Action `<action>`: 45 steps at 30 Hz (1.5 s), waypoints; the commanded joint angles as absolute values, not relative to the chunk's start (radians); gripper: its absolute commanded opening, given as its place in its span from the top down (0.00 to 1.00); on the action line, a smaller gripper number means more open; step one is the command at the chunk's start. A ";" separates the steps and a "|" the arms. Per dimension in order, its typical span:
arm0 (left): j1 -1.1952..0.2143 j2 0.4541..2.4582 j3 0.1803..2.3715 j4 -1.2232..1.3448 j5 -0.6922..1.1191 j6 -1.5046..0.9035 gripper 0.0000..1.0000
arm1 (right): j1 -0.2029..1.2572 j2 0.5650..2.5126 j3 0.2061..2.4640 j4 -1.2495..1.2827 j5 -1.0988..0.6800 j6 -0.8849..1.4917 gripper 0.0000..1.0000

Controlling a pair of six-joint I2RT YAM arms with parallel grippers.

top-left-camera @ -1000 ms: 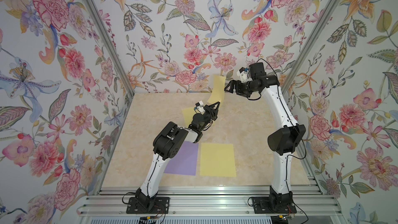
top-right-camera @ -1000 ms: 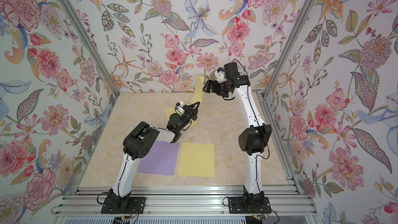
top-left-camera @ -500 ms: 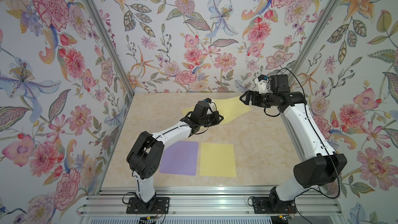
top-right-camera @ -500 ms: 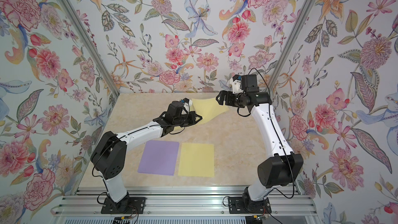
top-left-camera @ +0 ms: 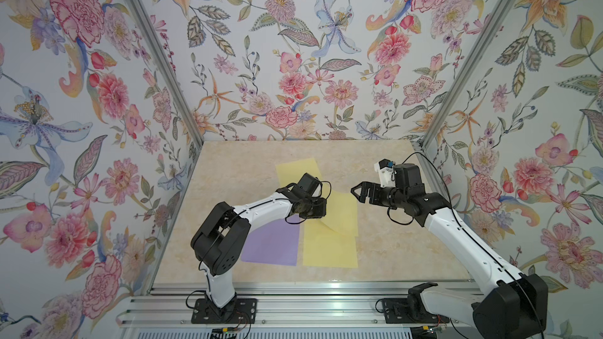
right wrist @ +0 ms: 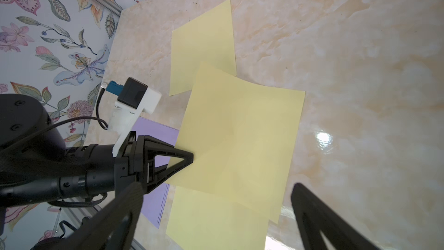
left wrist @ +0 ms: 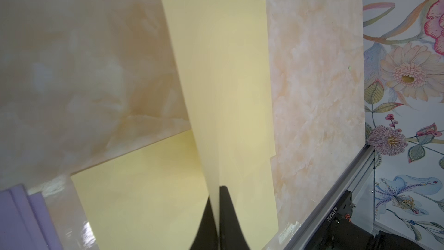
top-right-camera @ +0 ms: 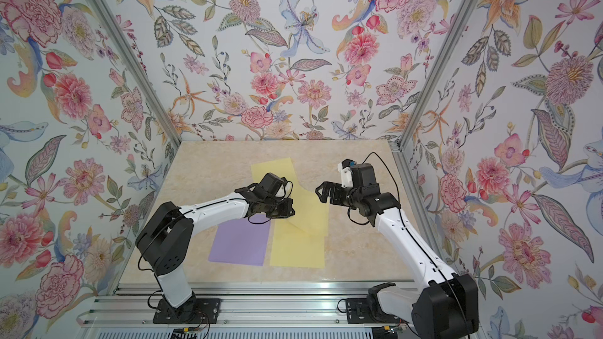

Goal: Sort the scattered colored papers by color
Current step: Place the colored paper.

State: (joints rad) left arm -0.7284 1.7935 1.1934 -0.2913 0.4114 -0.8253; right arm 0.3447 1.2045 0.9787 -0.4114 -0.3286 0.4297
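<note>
Left gripper (right wrist: 190, 158) pinches yellow sheet (right wrist: 240, 140) (right gripper (top-left-camera: 359, 193) agape).

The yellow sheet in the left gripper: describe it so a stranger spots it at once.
On the beige marbled tabletop lie a flat lavender paper sheet, the front pale yellow paper sheet beside it, and the far pale yellow sheet behind. The held yellow sheet lies between those two, overlapping the front one. Only it curls up, one edge pinched in the left gripper.
</note>
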 commanded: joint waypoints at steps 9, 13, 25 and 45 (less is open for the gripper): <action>-0.835 1.627 1.085 -0.351 0.327 -0.879 1.00 | 0.454 1.169 0.824 -0.301 -0.265 0.510 0.00; -0.862 1.581 1.038 -0.361 0.305 -0.914 1.00 | 0.479 1.139 0.746 -0.255 -0.255 0.548 0.00; -0.921 1.528 0.969 -0.363 0.241 -0.984 1.00 | 0.544 1.125 0.647 -0.187 -0.215 0.604 0.00; -0.959 1.488 0.908 -0.372 0.227 -1.037 1.00 | 0.592 1.300 0.610 -0.034 -0.236 0.611 0.00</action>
State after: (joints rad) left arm -0.9432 1.5028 0.9207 -0.3550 0.2535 -1.0294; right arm 0.5797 1.2827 0.6186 -0.0757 -0.2352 0.6037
